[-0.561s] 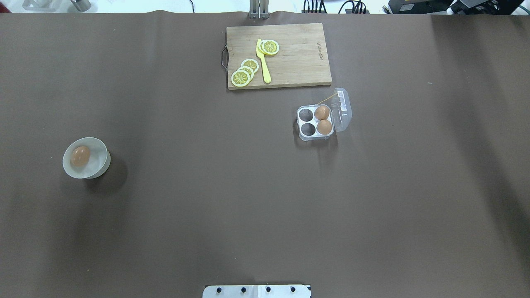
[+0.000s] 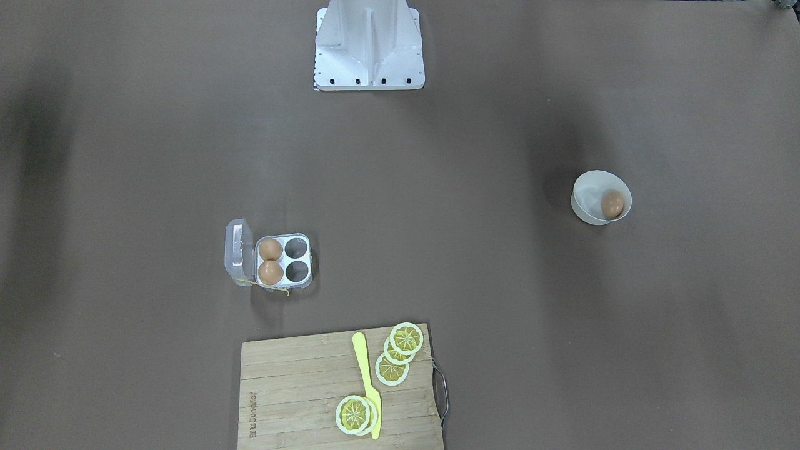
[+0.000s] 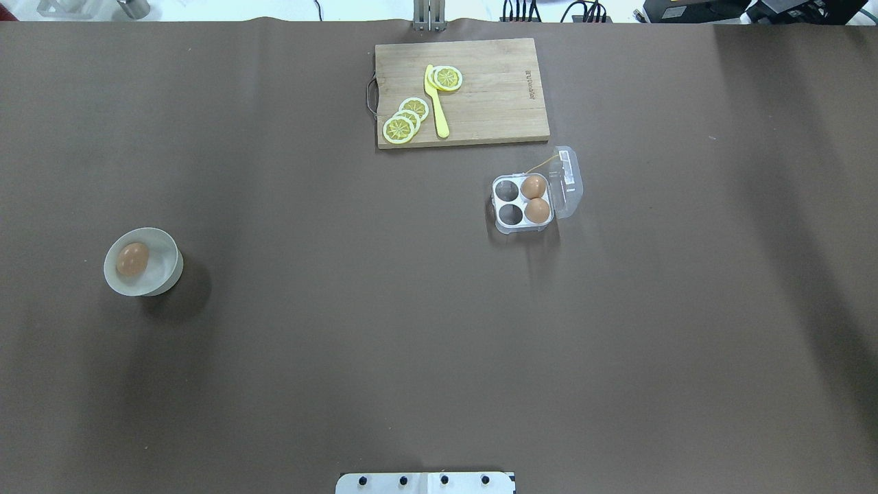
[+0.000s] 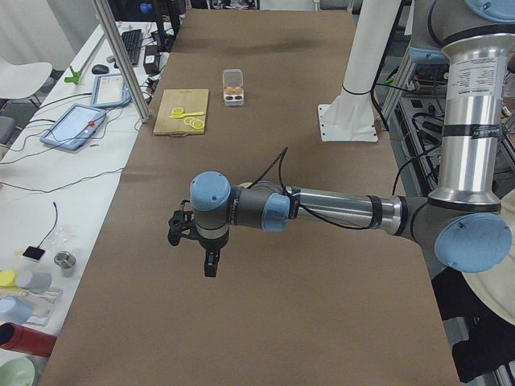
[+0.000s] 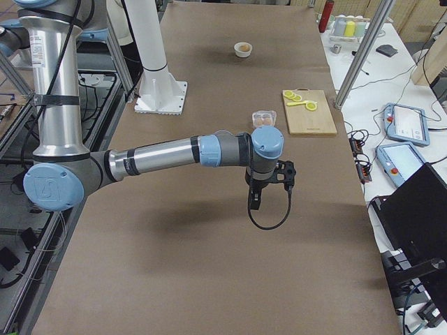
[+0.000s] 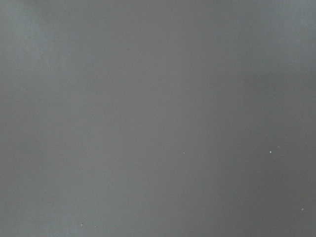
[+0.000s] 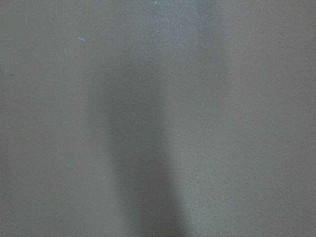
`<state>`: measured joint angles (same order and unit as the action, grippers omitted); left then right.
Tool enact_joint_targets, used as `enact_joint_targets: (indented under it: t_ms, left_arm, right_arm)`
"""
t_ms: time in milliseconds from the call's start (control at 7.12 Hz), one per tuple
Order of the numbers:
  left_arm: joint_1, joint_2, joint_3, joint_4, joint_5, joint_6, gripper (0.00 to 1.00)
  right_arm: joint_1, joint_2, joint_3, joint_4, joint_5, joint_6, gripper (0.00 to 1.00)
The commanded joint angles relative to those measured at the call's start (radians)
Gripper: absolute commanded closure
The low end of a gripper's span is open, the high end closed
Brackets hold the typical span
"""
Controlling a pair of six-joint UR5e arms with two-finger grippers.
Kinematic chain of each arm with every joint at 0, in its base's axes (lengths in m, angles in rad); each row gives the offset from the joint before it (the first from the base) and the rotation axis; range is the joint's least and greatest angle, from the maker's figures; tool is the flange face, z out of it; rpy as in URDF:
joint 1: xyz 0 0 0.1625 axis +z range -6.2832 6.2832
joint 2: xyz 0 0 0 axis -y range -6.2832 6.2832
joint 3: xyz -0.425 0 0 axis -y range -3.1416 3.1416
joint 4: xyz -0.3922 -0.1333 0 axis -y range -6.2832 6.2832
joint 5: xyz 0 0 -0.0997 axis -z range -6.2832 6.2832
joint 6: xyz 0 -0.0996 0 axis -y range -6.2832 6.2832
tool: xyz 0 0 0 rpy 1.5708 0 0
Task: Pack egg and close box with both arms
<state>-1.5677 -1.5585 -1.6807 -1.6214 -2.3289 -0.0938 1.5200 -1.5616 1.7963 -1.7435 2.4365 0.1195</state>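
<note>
The egg (image 3: 132,259) lies in a round white bowl (image 3: 169,272) at the table's left; it also shows in the front-facing view (image 2: 612,204). The box (image 3: 510,215) stands right of centre with its clear lid (image 3: 568,182) open to the right. Two brown eggs (image 3: 534,186) (image 3: 538,210) fill its right cells; the two left cells are empty. My left gripper (image 4: 211,263) hangs above the table in the exterior left view only. My right gripper (image 5: 255,199) shows in the exterior right view only. I cannot tell whether either is open or shut. Both wrist views show only brown table cover.
A wooden cutting board (image 3: 494,103) with lemon slices (image 3: 400,127) and a yellow knife (image 3: 436,103) lies at the far edge, just behind the box. The white robot base (image 3: 425,482) is at the near edge. Brown cover lies between bowl and box.
</note>
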Motion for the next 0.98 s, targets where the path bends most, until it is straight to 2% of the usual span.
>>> enact_joint_targets:
  t_ms: [0, 842]
  left_arm:
    - [0.000, 0.000, 0.001, 0.000, 0.000, 0.000, 0.02]
    - [0.000, -0.005, 0.004, 0.000, -0.001, -0.023, 0.02]
  right_arm:
    - [0.002, -0.002, 0.000, -0.001, 0.001, 0.000, 0.00]
    - [0.003, 0.002, 0.000, -0.001, 0.004, 0.000, 0.00]
